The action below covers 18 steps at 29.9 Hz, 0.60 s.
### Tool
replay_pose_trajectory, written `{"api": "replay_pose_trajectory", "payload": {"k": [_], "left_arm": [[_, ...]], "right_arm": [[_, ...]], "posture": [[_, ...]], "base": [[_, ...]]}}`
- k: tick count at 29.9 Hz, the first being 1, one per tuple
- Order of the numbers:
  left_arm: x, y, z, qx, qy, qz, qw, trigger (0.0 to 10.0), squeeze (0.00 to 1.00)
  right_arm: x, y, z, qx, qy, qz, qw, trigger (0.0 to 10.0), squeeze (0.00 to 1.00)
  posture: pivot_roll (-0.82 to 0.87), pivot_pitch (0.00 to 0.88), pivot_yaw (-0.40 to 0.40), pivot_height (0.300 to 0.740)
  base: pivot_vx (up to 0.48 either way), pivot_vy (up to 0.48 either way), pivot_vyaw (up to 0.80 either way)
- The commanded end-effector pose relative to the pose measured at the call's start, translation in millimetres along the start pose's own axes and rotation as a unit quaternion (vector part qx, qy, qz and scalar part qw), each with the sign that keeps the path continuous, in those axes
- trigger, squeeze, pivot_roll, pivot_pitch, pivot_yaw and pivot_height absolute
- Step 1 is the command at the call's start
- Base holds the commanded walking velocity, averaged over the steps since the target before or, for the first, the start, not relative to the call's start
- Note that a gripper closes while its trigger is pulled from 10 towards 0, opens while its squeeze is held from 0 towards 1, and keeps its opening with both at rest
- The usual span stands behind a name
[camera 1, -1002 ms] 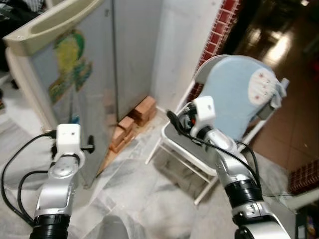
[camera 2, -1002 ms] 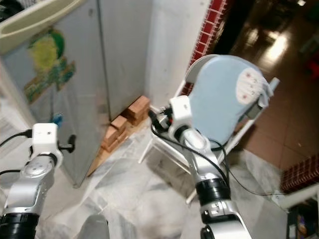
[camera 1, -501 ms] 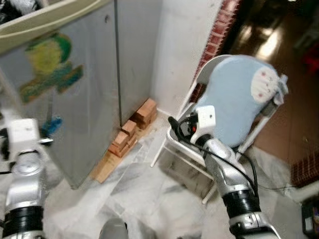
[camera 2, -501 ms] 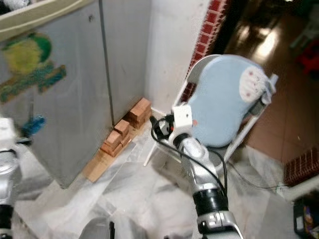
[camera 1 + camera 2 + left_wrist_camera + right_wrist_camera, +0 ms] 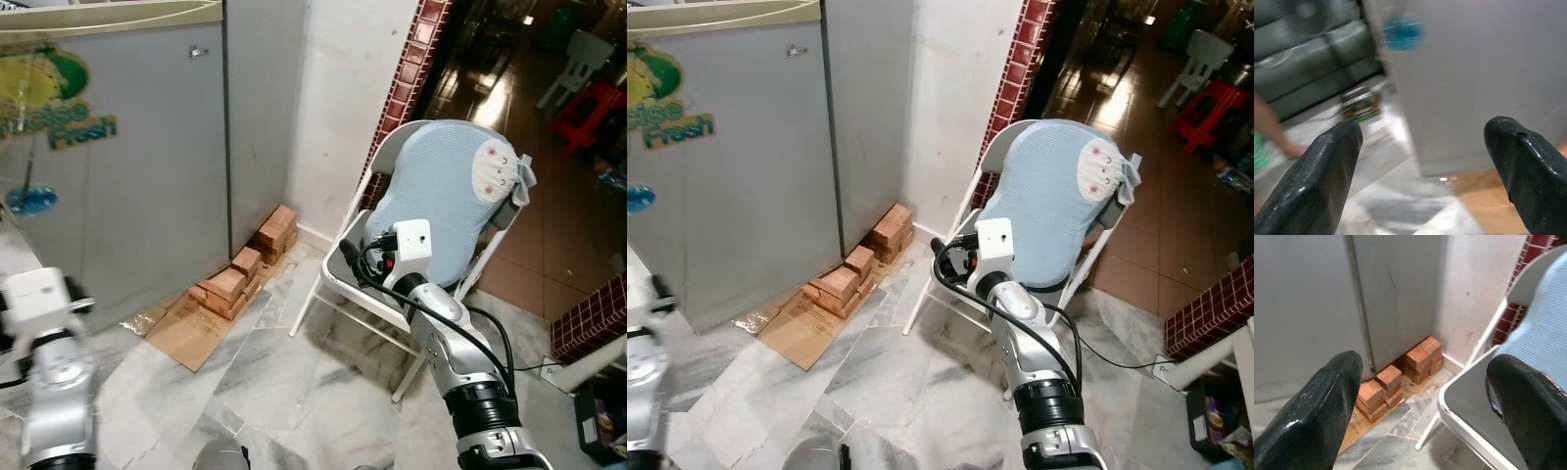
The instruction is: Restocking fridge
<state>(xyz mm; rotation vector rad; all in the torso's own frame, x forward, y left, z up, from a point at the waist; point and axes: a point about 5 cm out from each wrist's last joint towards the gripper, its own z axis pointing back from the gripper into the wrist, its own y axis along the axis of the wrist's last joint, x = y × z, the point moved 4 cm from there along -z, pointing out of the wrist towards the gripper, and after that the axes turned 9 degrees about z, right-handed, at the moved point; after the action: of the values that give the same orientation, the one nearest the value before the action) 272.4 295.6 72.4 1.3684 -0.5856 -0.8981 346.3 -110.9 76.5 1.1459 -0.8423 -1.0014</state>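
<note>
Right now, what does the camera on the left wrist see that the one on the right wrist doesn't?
Left wrist view alone: a round blue sticker on the fridge, a dark green sofa behind it, and part of a person's leg. Right wrist view alone: a stack of bricks on cardboard by the wall, and a white folding chair with a pale blue cover. Both share the grey fridge side, marble floor, and an open gripper, left gripper and right gripper, holding nothing.
</note>
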Motion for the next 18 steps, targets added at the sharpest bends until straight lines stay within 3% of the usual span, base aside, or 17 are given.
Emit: {"api": "replay_pose_trajectory", "payload": {"k": [1,4,10,18], "left_arm": [[28.7,18.4,5.6,0.035,-0.054,0.000,0.998,10.0,0.00],[39.5,33.6,9.4,0.066,-0.080,-0.006,0.995,10.0,0.00],[55.8,58.2,21.4,0.118,-0.135,0.008,0.984,10.0,0.00],[72.7,57.9,46.9,0.120,-0.204,0.055,0.970,10.0,0.00]], "right_arm": [[11.1,11.2,-0.9,0.013,-0.014,0.005,1.000,10.0,0.00],[16.4,13.5,-1.3,0.013,-0.022,0.004,1.000,10.0,0.00],[27.9,22.3,1.1,0.027,-0.048,0.006,0.998,10.0,0.00],[26.2,7.7,15.0,0.023,-0.053,-0.007,0.998,10.0,0.00]], "posture": [[0.12,0.009,-0.081,0.740],[0.13,0.021,-0.075,0.740],[0.12,0.066,-0.075,0.740],[0.09,0.045,-0.067,0.740]], "base": [[0.000,0.000,0.00],[0.000,0.000,0.00],[0.000,0.459,-0.07],[0.000,0.480,0.00]]}}
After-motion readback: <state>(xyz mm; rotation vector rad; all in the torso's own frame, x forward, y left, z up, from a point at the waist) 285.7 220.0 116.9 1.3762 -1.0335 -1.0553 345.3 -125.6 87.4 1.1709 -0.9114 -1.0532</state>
